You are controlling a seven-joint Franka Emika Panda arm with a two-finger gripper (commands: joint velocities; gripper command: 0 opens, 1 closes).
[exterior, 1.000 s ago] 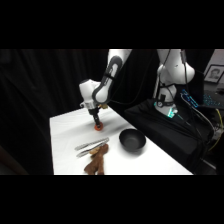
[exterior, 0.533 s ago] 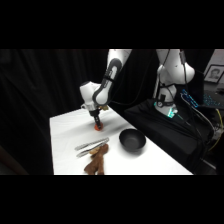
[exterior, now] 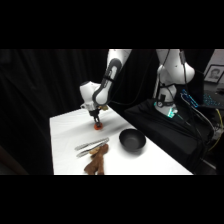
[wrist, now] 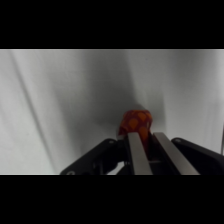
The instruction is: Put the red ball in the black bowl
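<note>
White table (exterior: 67,131), dark backdrop. Gripper (exterior: 97,123): lowered at the table's far side, fingers (wrist: 136,150) set narrow, clamped on either side of the ball (wrist: 136,123), which sits on the tabletop. Bowl (exterior: 132,140): black, upright, well apart from the ball. Tongs (exterior: 91,146): in front of the ball, left of the bowl. Plush toy (exterior: 96,161): brown, just beside the tongs.

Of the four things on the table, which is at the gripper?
The red ball, between the fingers; the silver tongs, brown plush toy and black bowl lie apart.
</note>
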